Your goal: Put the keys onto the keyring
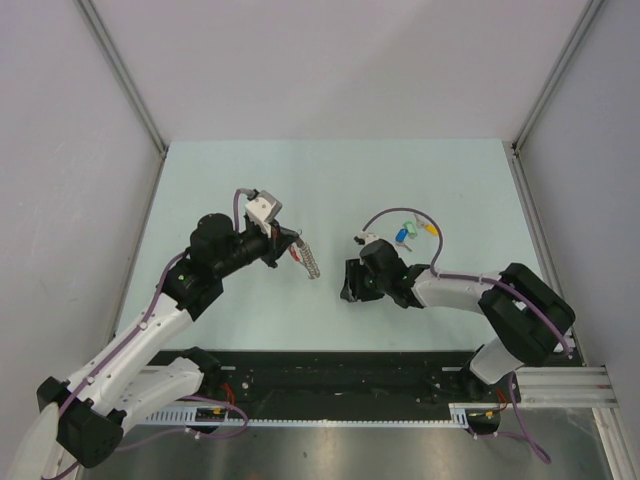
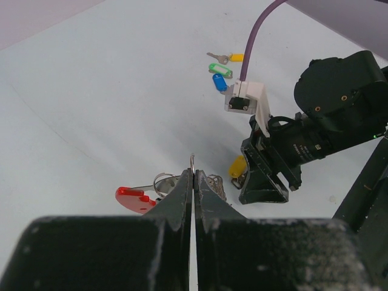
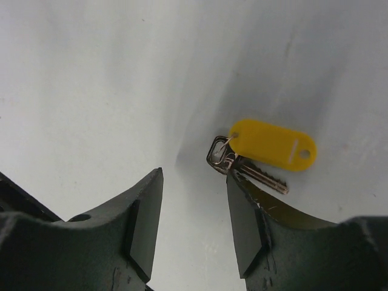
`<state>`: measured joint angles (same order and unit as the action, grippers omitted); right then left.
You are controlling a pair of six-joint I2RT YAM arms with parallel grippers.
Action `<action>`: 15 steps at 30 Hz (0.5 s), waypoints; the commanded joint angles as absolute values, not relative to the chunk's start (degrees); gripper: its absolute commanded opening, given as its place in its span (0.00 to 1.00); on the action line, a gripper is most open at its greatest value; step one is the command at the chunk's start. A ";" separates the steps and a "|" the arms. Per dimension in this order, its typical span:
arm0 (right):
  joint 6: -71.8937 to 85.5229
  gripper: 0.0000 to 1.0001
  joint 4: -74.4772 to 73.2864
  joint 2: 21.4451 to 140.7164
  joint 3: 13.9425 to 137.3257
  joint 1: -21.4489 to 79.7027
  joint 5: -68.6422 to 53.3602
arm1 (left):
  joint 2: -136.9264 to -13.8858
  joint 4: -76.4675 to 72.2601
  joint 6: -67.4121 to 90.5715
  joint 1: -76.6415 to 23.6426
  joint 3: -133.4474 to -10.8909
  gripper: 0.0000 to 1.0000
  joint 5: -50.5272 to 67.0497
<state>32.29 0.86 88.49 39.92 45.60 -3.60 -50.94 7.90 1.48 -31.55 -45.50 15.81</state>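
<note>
My left gripper [image 1: 287,248] is shut on the thin metal ring [image 2: 193,161] of the keyring and holds it above the table. The keyring's red tag [image 2: 134,198] and silvery chain [image 2: 216,185] hang below the fingers; the chain also shows in the top view [image 1: 311,262]. My right gripper [image 3: 194,206] is open and low over the table [image 1: 250,190]. A key with a yellow head [image 3: 273,144] lies just beyond its right finger [image 3: 245,221], its metal blade at that fingertip. The same key shows in the left wrist view [image 2: 237,165]. Three more keys lie together behind: yellow [image 2: 235,57], green [image 2: 220,70], blue [image 2: 219,82].
The group of loose keys [image 1: 408,233] lies just behind the right wrist, under its purple cable [image 1: 400,213]. Grey walls with metal posts [image 1: 125,80] close in the table on three sides. A black rail [image 1: 340,385] runs along the near edge.
</note>
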 commanded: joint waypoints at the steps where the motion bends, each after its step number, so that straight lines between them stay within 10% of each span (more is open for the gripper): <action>1: 30.68 0.52 6.85 92.19 41.66 46.32 -5.63 | -50.01 6.24 0.62 -31.20 -48.43 0.00 16.70; 15: 21.36 0.55 2.20 87.55 47.55 40.70 -9.67 | -49.39 6.24 0.18 -31.03 -48.16 0.00 15.21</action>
<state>25.30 4.56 91.98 45.56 43.64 -8.25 -50.87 7.90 1.23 -31.51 -45.52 15.38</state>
